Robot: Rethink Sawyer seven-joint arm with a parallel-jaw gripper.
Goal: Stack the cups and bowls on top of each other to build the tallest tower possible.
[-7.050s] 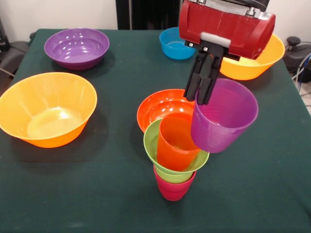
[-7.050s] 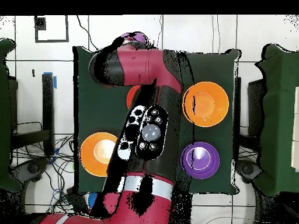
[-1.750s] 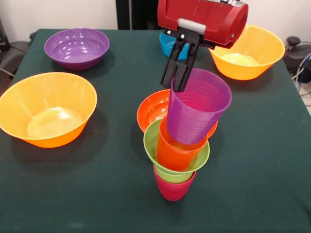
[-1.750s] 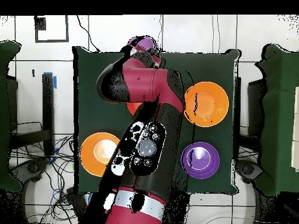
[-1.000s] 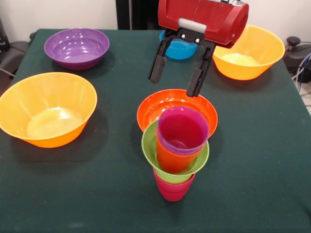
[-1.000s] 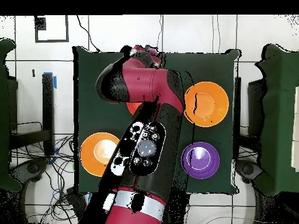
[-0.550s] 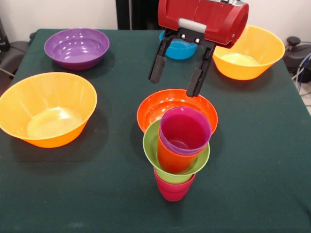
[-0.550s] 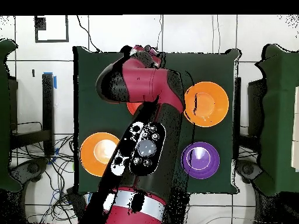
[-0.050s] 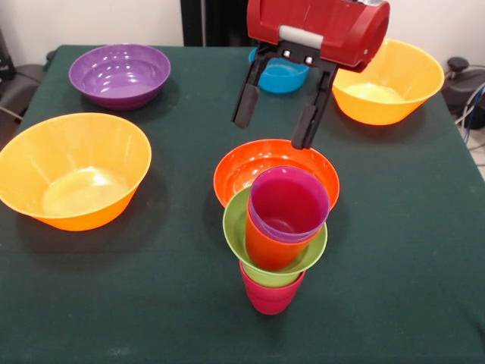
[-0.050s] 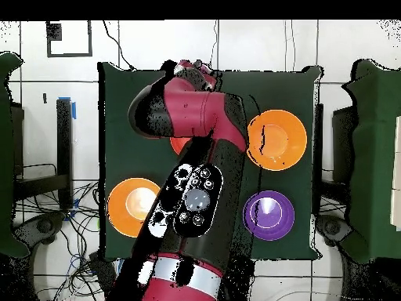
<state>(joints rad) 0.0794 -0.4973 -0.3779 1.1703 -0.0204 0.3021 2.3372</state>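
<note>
Now hand [image 9: 274,120] spread wide, empty. Just below it: tower [image 9: 276,241], purple cup [image 9: 289,203] nested in orange-red cup, lime green bowl, crimson cup. Glossy red-orange bowl [image 9: 246,163] behind tower.

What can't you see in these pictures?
- Overhead view: the arm covers the tower, the blue bowl and most of the red-orange bowl.
- Front view: the crimson cup's top is hidden under the lime green bowl.
- Front view: the top edge cuts off the arm above the tool.
</note>
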